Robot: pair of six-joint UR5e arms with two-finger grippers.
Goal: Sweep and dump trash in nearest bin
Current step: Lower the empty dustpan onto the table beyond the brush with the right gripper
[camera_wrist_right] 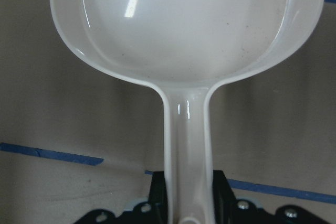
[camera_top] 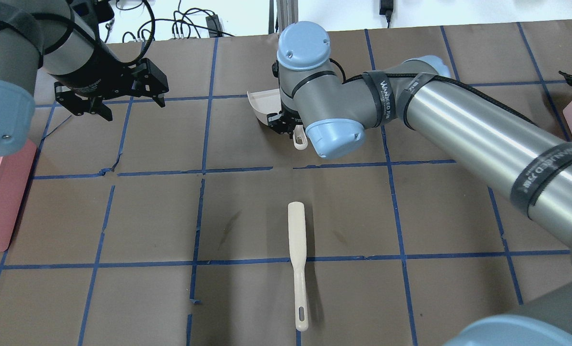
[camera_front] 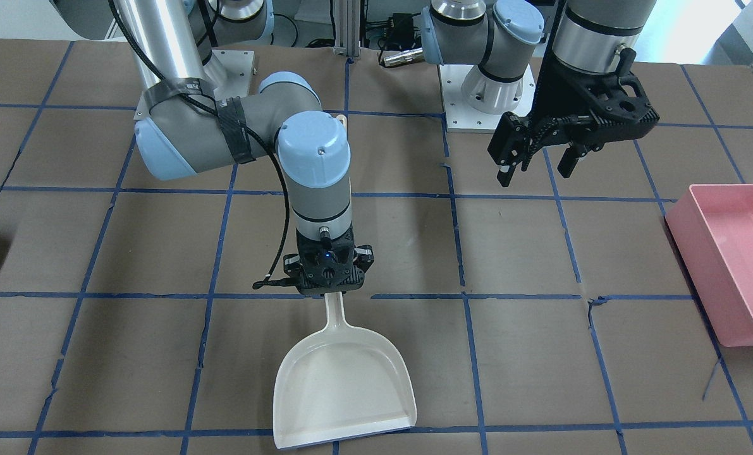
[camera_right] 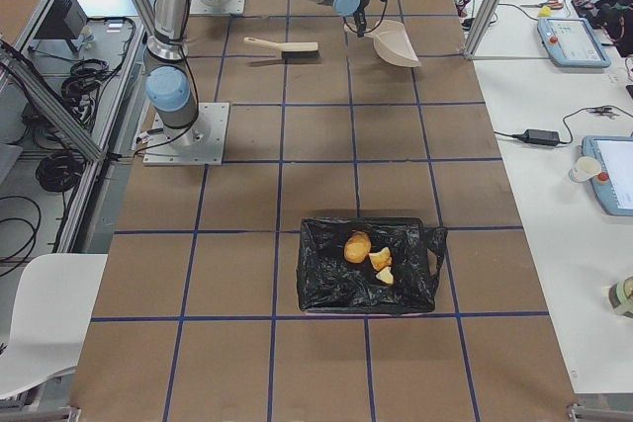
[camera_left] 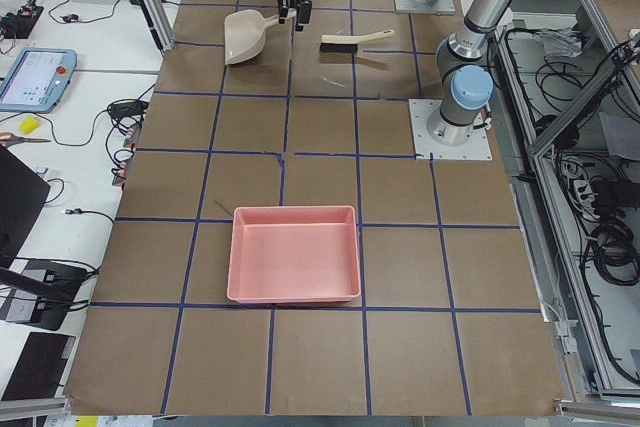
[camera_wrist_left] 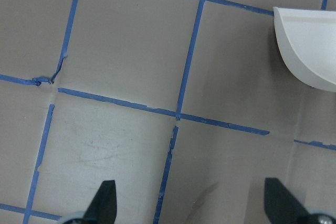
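Since the three lumps of trash already sit in a bin, I read the sweep and the dump as done, with only the tools left to deal with. Far to the left of the pan stands the pink bin, and I see nothing in it. Closer to the pan on that same side, the left gripper hangs above the table, fingers spread wide with nothing between them. Between the pan and the robot's base lies the brush, flat on the table. Its long axis runs toward and away from the robot, and its handle end points at the base. The pan looks bare inside. Its handle points back at the robot and its mouth away, and the right gripper is clamped on that handle near its end. I cannot tell whether the pan rests on the table or floats just off it. Far to the right of the pan is the lined bin, and the trash lies in it: a tan lump with two pale chunks just beside it. That puts the trash well to the right of both grippers, and the right arm is the nearer one. I judge the next move is simply to set the pan down, with its handle kept in line with the wrist
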